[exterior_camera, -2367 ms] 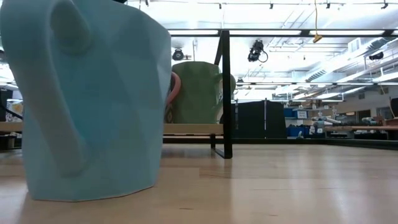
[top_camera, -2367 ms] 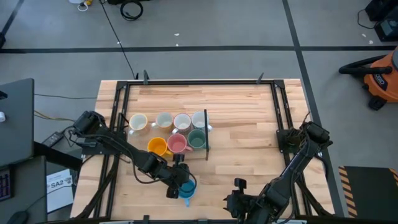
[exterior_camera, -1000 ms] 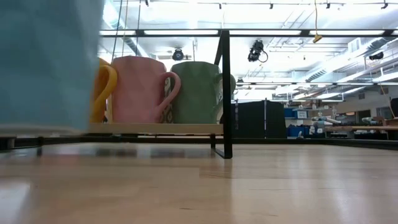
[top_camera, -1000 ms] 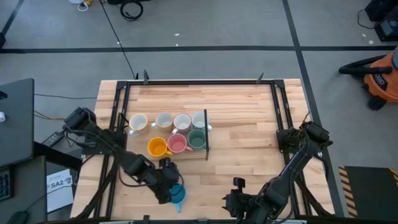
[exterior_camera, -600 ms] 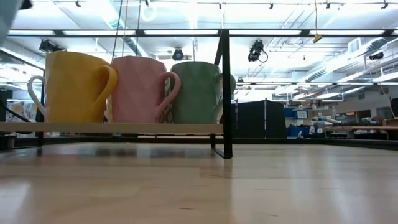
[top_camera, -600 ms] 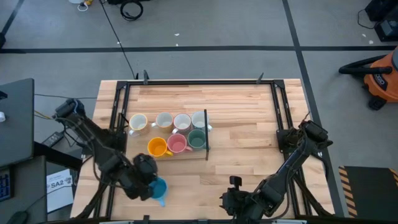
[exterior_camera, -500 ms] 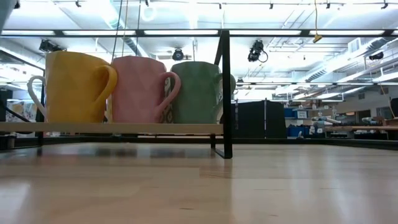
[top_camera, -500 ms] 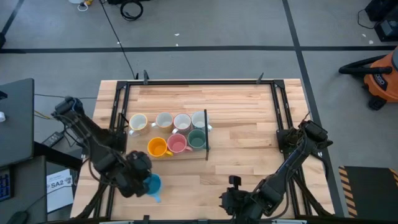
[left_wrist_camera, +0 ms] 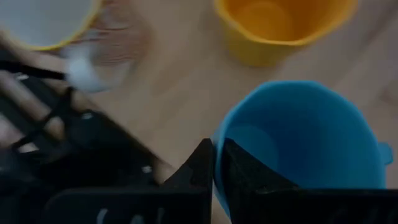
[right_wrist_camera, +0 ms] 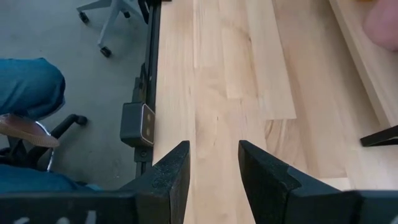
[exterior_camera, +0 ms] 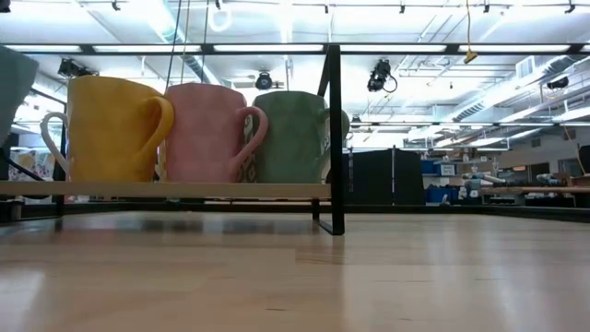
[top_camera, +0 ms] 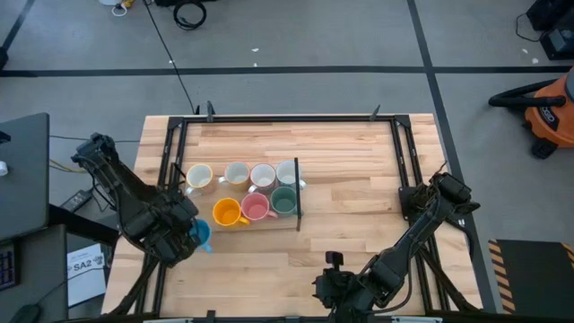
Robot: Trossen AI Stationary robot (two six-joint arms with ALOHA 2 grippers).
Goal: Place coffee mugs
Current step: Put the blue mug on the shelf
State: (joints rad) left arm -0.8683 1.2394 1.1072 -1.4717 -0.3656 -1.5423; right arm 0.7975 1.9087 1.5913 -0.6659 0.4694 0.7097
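My left gripper (top_camera: 184,235) is over the table's left side, shut on a blue mug (top_camera: 200,235), which also shows in the left wrist view (left_wrist_camera: 298,143) and at the low view's edge (exterior_camera: 13,83). Beside it, a low wooden shelf (top_camera: 297,208) bears an orange mug (top_camera: 226,212), a pink mug (top_camera: 256,207) and a green mug (top_camera: 283,200) in front. A cream mug (top_camera: 198,176) and several pale mugs (top_camera: 262,174) stand behind. All stand upright on their bases. My right gripper (top_camera: 334,269) is open at the table's near edge, touching nothing. My left gripper pinches the blue mug's rim (left_wrist_camera: 219,146) on the side away from its handle (left_wrist_camera: 387,153). One finger is inside the cup and one outside. The fingers come from above, pointing down. The mug is lifted clear of the table and sits about upright.
A black frame runs along the table's left, right and far edges (top_camera: 170,152). The shelf has a thin black upright post (exterior_camera: 336,138) at its right end. Bare wood lies to the right of the shelf (top_camera: 359,188). A person's leg and a chair show beyond the table (right_wrist_camera: 31,87).
My left gripper has carried the blue mug from the table's near middle toward the left edge and somewhat toward the far edge, having shut on it and lifted it. The mug now hangs just left of the orange mug. The shelf's mugs have stayed put.
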